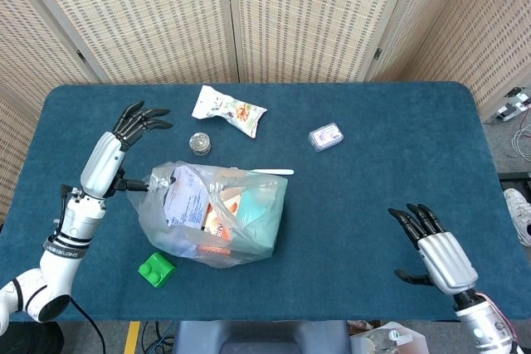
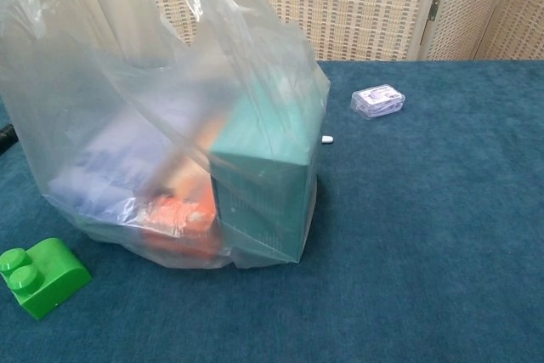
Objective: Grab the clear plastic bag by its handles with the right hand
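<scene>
Blue carpeted table [image 1: 373,163] (woven screens [image 1: 315,14] behind)

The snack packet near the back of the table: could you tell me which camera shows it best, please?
The head view shows the snack packet whole, lying flat beyond the plastic bag. The chest view does not show it at all: the plastic bag fills the left side of that picture, hiding what lies behind.

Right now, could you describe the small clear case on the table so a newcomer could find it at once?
Start at the blue table and find the clear plastic bag left of centre. Look to its upper right, past the white stick, to the small clear case lying alone. Unlike the printed snack packet, it is rigid, see-through and faintly purple.
</scene>
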Controlling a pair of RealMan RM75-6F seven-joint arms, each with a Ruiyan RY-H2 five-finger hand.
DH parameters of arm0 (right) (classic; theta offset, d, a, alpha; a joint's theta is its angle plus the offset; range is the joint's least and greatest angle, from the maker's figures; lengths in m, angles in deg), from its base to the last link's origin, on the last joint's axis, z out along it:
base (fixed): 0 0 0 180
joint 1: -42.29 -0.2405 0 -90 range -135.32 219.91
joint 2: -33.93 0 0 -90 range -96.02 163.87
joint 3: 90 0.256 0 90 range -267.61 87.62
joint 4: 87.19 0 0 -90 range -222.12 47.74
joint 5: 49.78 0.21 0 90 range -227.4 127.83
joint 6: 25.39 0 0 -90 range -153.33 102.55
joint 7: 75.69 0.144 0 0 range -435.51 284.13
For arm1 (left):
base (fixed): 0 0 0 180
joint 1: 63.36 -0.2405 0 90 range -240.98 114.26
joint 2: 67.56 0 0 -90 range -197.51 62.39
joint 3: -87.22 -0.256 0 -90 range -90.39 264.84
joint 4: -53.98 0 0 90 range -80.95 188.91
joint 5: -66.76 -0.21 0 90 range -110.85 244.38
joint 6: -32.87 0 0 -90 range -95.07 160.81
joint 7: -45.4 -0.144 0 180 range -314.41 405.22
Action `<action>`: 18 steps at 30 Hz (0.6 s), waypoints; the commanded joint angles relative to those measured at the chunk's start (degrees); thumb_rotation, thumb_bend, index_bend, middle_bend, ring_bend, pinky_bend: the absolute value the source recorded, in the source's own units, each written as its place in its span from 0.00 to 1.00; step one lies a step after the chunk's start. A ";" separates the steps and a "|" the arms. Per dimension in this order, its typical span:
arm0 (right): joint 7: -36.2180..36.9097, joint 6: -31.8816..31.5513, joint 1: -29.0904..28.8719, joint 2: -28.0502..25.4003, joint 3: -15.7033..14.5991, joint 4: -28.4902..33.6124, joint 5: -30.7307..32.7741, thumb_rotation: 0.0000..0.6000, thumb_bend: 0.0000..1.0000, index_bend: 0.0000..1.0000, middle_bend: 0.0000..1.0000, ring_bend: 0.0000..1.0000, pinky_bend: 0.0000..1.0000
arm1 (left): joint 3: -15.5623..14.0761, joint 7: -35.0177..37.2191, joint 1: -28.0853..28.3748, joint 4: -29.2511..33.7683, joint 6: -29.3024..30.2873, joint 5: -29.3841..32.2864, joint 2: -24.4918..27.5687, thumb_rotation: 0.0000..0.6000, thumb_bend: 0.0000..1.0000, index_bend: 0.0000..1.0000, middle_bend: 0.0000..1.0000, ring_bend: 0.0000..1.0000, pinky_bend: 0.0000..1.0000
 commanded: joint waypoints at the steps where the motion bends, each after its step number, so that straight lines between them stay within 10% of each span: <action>1: 1.14 1.59 -1.72 0.14 0.18 0.56 -1.34 1.00 0.03 0.00 0.14 0.01 0.06 | 0.62 -0.27 0.73 1.26 -1.14 1.27 0.71 1.00 0.00 0.33 0.19 0.16 0.00; 18: 18.60 8.25 -15.21 4.62 3.32 1.80 -7.57 1.00 0.03 0.00 0.14 0.01 0.06 | 2.52 -5.51 1.31 6.36 -1.19 4.53 5.18 1.00 0.15 0.41 0.23 0.18 0.00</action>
